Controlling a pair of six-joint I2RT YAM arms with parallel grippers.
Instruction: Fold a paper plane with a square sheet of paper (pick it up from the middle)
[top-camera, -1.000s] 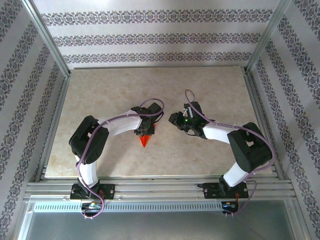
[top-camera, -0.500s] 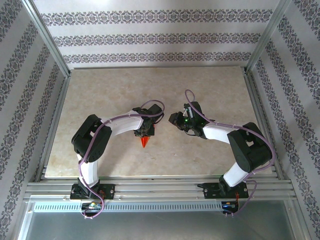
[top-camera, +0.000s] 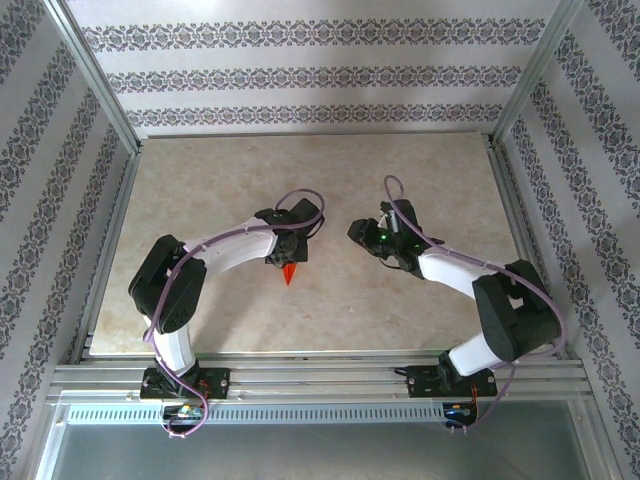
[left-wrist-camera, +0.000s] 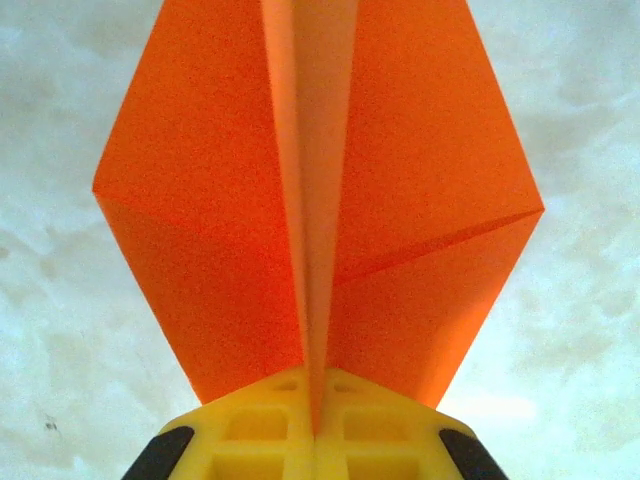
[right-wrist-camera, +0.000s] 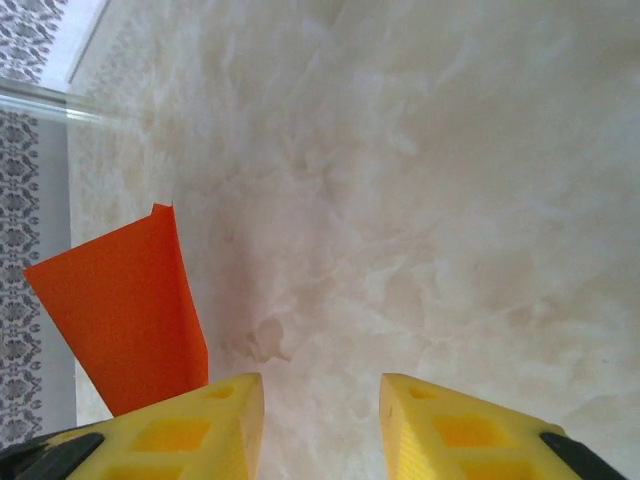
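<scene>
Left hand (left-wrist-camera: 315, 400) pinches paper plane (left-wrist-camera: 400, 200) at centre crease | right hand (right-wrist-camera: 320, 390) parted, empty | paper looks light, flimsy, crushable: hold by crease

Paper plane (top-camera: 288, 275) (mid-table) lies between the arms; far table (top-camera: 300, 170) open.

Beige marbled tabletop (top-camera: 200, 200), floral-striped walls (top-camera: 300, 75), aluminium frame rails (top-camera: 320, 375)

The paper plane (left-wrist-camera: 400, 180) is bright orange, the desk (top-camera: 200, 200) cream marble, the walls (top-camera: 320, 75) white with grey floral stripes.
</scene>
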